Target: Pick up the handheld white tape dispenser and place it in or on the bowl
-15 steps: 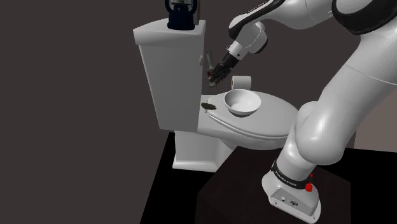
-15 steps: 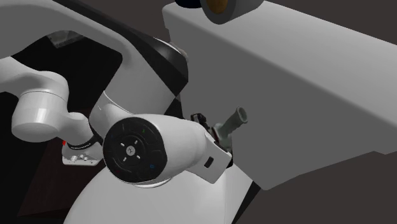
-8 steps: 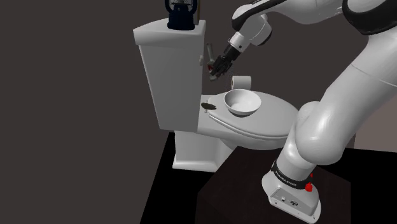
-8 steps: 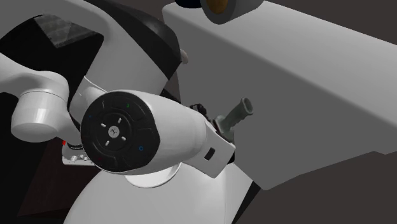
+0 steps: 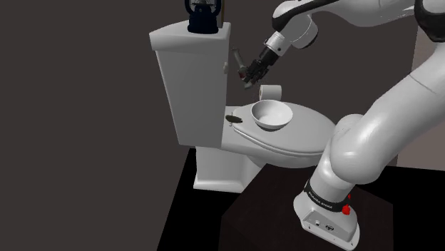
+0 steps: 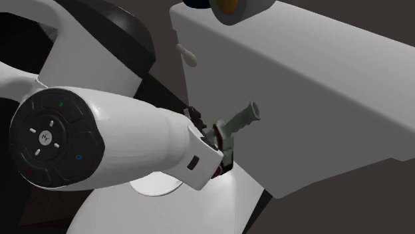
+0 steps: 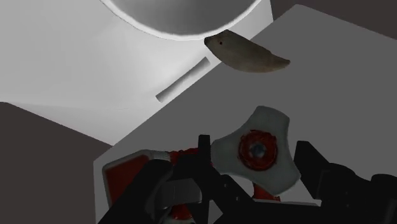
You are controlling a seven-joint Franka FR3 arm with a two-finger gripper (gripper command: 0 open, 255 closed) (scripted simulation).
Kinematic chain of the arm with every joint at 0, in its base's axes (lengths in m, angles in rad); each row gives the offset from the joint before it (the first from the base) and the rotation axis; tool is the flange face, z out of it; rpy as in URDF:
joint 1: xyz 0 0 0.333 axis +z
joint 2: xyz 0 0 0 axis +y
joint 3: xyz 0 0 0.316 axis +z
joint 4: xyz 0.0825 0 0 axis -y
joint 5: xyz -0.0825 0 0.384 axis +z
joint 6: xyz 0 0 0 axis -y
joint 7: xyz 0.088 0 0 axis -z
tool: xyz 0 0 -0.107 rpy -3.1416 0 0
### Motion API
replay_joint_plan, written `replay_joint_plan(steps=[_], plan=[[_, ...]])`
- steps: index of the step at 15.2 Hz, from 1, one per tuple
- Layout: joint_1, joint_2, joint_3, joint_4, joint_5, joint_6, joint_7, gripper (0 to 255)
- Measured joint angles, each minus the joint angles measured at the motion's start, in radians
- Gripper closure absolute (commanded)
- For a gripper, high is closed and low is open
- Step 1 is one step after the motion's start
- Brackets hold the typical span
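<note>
The tape dispenser (image 7: 256, 130), a pale shell with red inside and a grey three-lobed hub, sits clasped between the two black fingers of the gripper (image 7: 254, 159); they press on it from either side, so it is held and not merely framed. In the shoulder view it hangs in the air beside the toilet tank (image 5: 191, 78), its grey handle (image 5: 236, 55) poking up towards the tank, above the bowl (image 5: 274, 125) and off to that view's left of it. The white bowl stands empty on the closed toilet lid (image 5: 307, 139), with a paper roll (image 5: 269, 91) just behind it and a small brown object (image 5: 234, 118) near it on the seat. The pick looks done, and the step in hand is the carry. The next move, as I judge it, calls for bringing the hand over the bowl's opening, well clear of the tank, lowering until the dispenser is inside the rim, and only then parting the fingers
</note>
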Motion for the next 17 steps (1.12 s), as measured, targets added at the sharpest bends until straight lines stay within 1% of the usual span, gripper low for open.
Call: replay_joint_plan(steps=[5,8,12,15,17], plan=[[-0.101,-0.177,0.026,-0.168,-0.1,0.004,0.008,255],[-0.179,-0.284,0.031,-0.256,-0.162,-0.023,0.0,255],[-0.286,-0.407,0.021,-0.345,-0.237,-0.08,-0.024,255],[-0.304,-0.422,0.013,-0.381,-0.251,-0.065,-0.039,255],[-0.303,-0.412,0.001,-0.4,-0.252,-0.039,-0.054,255]])
